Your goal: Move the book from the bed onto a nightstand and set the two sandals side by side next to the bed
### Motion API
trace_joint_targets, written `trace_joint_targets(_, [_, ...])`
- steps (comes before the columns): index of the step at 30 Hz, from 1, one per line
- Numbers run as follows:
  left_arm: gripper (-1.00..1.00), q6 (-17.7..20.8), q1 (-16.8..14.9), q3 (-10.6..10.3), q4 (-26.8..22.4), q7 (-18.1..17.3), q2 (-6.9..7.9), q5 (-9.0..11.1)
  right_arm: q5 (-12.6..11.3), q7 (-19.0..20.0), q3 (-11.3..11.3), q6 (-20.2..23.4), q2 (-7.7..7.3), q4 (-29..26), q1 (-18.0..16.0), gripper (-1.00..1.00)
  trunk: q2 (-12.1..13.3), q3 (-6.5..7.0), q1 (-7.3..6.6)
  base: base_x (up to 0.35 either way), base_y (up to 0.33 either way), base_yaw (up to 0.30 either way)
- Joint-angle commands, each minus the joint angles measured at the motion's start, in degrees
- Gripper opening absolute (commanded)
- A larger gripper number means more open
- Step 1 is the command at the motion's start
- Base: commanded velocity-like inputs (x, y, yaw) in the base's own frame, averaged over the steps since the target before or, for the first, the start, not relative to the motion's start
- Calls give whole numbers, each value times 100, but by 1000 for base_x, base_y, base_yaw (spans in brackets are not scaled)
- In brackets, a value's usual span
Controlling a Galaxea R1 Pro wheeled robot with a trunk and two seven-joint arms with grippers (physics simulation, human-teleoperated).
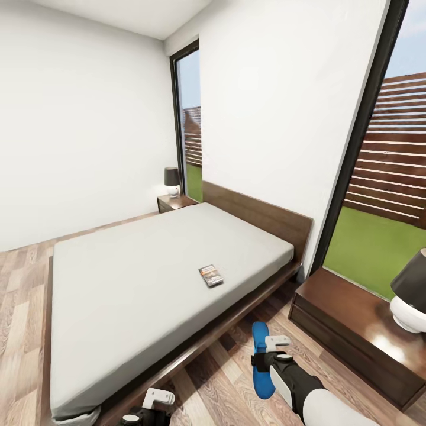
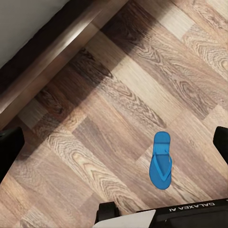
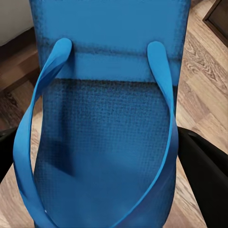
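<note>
Right gripper [image 1: 269, 355] sits low centre-right of the head frame with a sandal [image 1: 261, 361] in it, jaws clamped on the blue sole, lifted over the plank floor [image 1: 225, 384] beside the bed [image 1: 148, 278]. Up close in the right wrist frame that sandal [image 3: 104, 142] shows a textured foam face and thin straps looping wide. My read: light, soft, bendy, so it may droop from the grip; the sole edge is the firmer hold, the straps too floppy.

The second sandal [image 2: 161, 160] lies flat on the floor, lower right of the left wrist frame, well apart from the bed frame at upper left. The left gripper [image 1: 145, 408] pokes in at the bottom edge of the head frame; whether its jaws are apart I cannot tell.

The book [image 1: 210, 275] rests on the mattress, centre of the frame, near the edge. Thin, stiff, light by the look; pinch it across the cover edges. The nightstand [image 1: 343, 319] waits at right, with a lamp [image 1: 411, 293] on top.
</note>
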Motion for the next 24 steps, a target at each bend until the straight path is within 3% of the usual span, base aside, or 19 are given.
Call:
trace_joint_targets(1, [100, 17, -2, -49, -8, 24, 1, 62, 3, -22, 10, 39, 0, -12, -3, -100, -13, -13, 4, 0, 0, 0])
trace_joint_targets(12, [100, 88, -21, -50, -21, 8, 9, 150, -5, -21, -17, 44, -137, -141, 359, -100, -13, -13, 4, 0, 0, 0])
trace_joint_targets(13, [100, 88, -21, -50, -22, 8, 9, 151, -5, -21, -18, 45, -140, -143, 597, -100, -13, -13, 4, 0, 0, 0])
trace_joint_targets(24, [100, 99, -23, -50, -22, 7, 10, 154, -6, -22, -21, 47, -151, -152, 620, -100, -13, -13, 4, 0, 0, 0])
